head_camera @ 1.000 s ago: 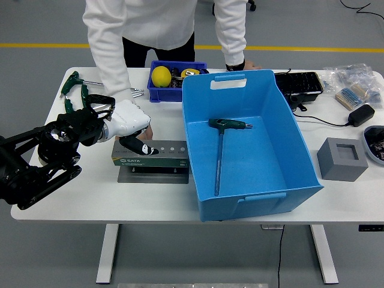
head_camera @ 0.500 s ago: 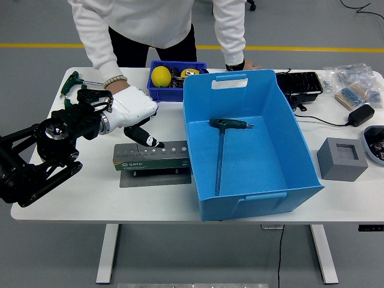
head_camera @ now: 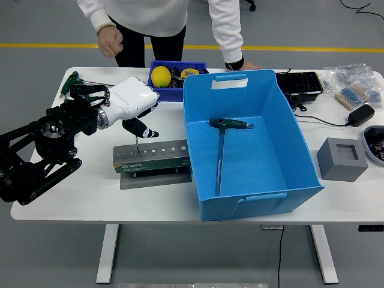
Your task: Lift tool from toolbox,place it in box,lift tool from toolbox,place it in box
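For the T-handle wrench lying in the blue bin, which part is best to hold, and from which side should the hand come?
Grip the green crossbar handle of the T-handle wrench from above. It lies flat near the far part of the blue bin, and the walls block a sideways approach. The thin shaft is likely harder to pinch.

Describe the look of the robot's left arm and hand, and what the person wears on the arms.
The left arm is black, built of jointed links and round housings. Its left hand has a glossy white shell with black fingertips. The person wears long white sleeves with ribbed cuffs.
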Tool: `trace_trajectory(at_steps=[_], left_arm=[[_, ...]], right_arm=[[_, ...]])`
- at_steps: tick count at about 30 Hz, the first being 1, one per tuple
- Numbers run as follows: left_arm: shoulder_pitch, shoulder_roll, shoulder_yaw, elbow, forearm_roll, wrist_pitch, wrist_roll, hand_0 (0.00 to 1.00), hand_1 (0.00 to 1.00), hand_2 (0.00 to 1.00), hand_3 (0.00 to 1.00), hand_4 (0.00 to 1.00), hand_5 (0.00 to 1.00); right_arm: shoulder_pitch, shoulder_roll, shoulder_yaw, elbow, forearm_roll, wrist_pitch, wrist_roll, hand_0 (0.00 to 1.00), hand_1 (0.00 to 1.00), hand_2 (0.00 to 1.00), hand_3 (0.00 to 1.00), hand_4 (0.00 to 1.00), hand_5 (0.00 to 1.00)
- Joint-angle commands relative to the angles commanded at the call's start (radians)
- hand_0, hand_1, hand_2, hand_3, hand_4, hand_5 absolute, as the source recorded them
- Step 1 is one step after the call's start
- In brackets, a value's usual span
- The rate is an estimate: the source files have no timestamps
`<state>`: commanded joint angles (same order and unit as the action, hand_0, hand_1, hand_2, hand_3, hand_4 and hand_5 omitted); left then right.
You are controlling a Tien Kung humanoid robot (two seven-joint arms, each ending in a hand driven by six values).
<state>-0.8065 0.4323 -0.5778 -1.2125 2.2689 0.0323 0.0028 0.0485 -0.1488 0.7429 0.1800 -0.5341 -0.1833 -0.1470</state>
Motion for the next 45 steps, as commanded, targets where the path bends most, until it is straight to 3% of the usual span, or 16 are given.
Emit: trace_trajectory(at_steps=[15, 26, 30, 35, 40, 41, 42, 45], left_arm=[[-0.002, 0.009, -0.063, -0.071, 0.0, 0.011, -0.008, 0.212, 0.002, 0.002, 0.016, 0.845, 0.383], [-0.026, 0.01, -0.163, -0.199, 0.0, -0.015, 0.001, 0.207, 0.002, 0.002, 0.018, 0.836, 0.386], [-0.046, -0.028, -0.213, -0.25, 0.0, 0.008, 0.007, 0.208, 0.002, 0.002, 0.02, 0.829, 0.372], [-0.061, -0.121, -0.185, -0.264, -0.02, 0.069, 0.005, 0.213, 0.002, 0.002, 0.027, 0.82, 0.365], [-0.063, -0.215, -0.099, -0.173, -0.057, 0.137, 0.0, 0.213, 0.002, 0.002, 0.027, 0.82, 0.365], [-0.06, -0.238, -0.075, -0.141, -0.069, 0.155, -0.002, 0.257, 0.011, 0.054, 0.111, 0.841, 0.419], [-0.058, -0.256, -0.054, -0.109, -0.082, 0.169, -0.004, 0.257, 0.011, 0.054, 0.111, 0.841, 0.419], [-0.051, -0.288, -0.018, -0.044, -0.094, 0.18, -0.007, 0.257, 0.011, 0.054, 0.111, 0.841, 0.419]], right_arm=[[-0.002, 0.002, -0.002, 0.0, 0.002, -0.001, -0.001, 0.712, 0.668, 0.757, 0.713, 0.905, 0.87], [0.001, -0.001, -0.001, 0.0, 0.002, 0.0, 0.001, 0.712, 0.668, 0.757, 0.713, 0.905, 0.87], [0.001, -0.001, 0.001, 0.0, -0.004, 0.001, 0.0, 0.712, 0.668, 0.758, 0.713, 0.905, 0.87], [0.001, 0.0, 0.009, 0.0, -0.018, 0.002, -0.004, 0.712, 0.668, 0.758, 0.713, 0.905, 0.87], [0.003, 0.001, 0.018, 0.0, -0.036, 0.003, -0.009, 0.712, 0.668, 0.758, 0.713, 0.905, 0.87], [0.005, 0.001, 0.02, 0.0, -0.041, 0.003, -0.011, 0.712, 0.668, 0.759, 0.713, 0.905, 0.87], [0.006, 0.001, 0.023, 0.0, -0.045, 0.003, -0.012, 0.712, 0.668, 0.759, 0.713, 0.905, 0.87], [0.008, 0.001, 0.03, 0.0, -0.056, 0.003, -0.015, 0.712, 0.668, 0.759, 0.713, 0.905, 0.87]])
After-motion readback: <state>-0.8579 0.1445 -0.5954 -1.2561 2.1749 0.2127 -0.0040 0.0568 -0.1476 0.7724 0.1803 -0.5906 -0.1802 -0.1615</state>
